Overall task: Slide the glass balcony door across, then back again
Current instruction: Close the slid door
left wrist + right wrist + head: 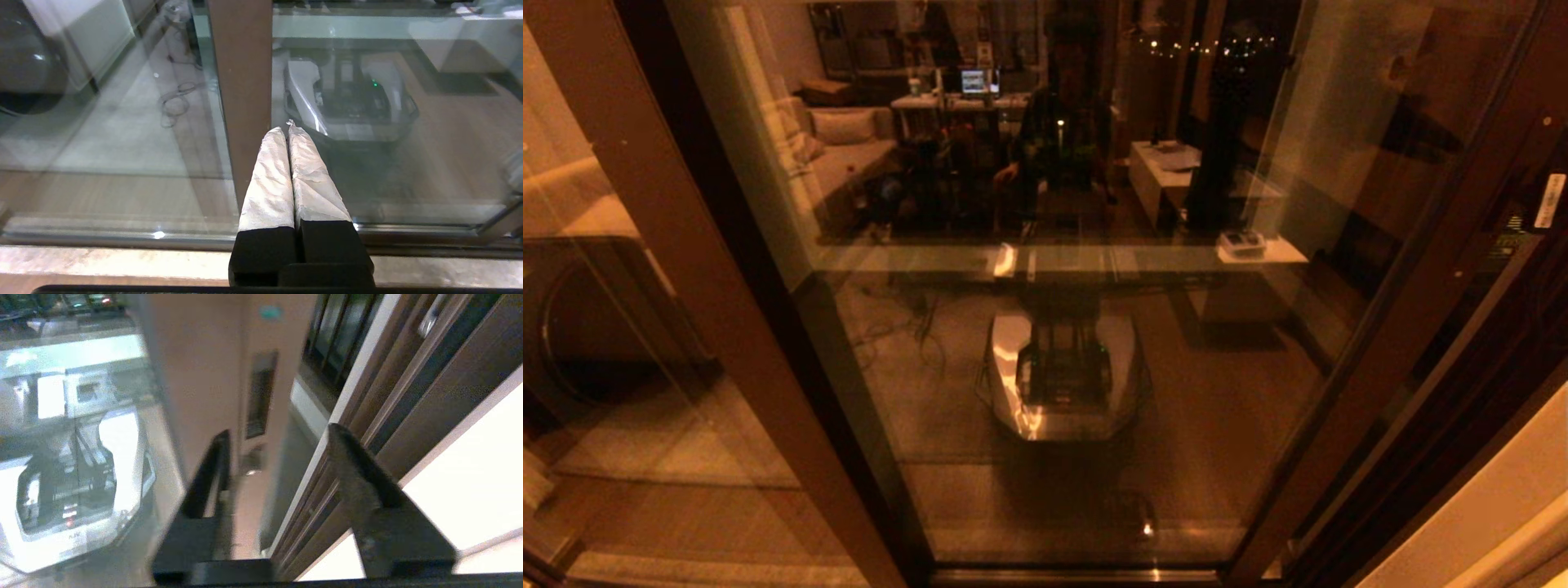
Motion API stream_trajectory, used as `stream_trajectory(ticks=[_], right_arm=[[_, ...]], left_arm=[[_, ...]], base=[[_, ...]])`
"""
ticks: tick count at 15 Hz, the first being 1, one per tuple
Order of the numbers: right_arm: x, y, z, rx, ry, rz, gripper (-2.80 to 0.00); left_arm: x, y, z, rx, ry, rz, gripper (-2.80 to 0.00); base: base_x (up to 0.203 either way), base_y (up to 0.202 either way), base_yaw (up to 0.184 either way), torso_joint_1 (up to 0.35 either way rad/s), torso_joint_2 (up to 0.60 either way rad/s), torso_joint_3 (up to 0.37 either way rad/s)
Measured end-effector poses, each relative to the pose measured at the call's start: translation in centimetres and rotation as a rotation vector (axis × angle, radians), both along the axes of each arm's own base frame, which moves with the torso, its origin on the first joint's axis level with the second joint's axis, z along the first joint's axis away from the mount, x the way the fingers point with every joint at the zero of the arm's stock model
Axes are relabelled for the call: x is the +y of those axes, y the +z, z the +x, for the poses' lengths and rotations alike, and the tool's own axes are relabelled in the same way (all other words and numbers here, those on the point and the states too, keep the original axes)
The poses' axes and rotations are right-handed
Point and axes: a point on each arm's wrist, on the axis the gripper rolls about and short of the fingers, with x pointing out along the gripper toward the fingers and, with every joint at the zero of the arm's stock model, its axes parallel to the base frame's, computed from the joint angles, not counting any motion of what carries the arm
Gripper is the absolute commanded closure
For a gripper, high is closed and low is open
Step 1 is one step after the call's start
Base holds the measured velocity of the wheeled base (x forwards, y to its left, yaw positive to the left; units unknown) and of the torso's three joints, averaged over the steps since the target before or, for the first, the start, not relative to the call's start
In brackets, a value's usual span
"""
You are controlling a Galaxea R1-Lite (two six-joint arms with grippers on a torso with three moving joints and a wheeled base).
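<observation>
The glass balcony door (1094, 457) fills the middle of the head view and mirrors the room and my own base. Its reddish-brown stile (1413, 245) runs down the right side. The right wrist view shows that stile (196, 375) close up, with the dark recessed handle slot (260, 396) and the small lock (251, 463) below it. My right gripper (278, 435) is open in front of the stile, one black finger (216, 465) beside the lock. My left gripper (286, 128), with white-wrapped fingers, is shut and empty, close to the plain brown post (241, 73). Neither arm appears in the head view.
The other glass panel's plain post (686, 245) slants down the left, with a washing machine (572, 327) behind its glass. The dark outer frame (429, 375) and a pale wall (470, 465) lie right of the stile. The floor track (1078, 576) runs along the bottom.
</observation>
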Motion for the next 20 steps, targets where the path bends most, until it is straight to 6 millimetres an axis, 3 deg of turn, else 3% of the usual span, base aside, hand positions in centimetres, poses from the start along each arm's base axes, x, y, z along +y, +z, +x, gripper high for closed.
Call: stream_trajectory(ticks=[6,13,20], right_arm=[[0.4,0.7,-1.5,-0.013,0.011,-0.008,0.00],[1.2,-0.9,0.4,0.112,-0.030,-0.005,0.00],[-2.5,-0.4,2.6,0.102,-0.212,-0.003,0.00]], left_arm=[[0.0,0.0,0.0,0.000,0.001,0.000,0.00],[0.0,0.0,0.0,0.000,0.001,0.000,0.00],[0.0,0.0,0.0,0.000,0.001,0.000,0.00]], base=[[0.000,0.000,0.000,0.000,0.00,0.000],[0.000,0.000,0.000,0.000,0.00,0.000],[0.000,0.000,0.000,0.000,0.00,0.000]])
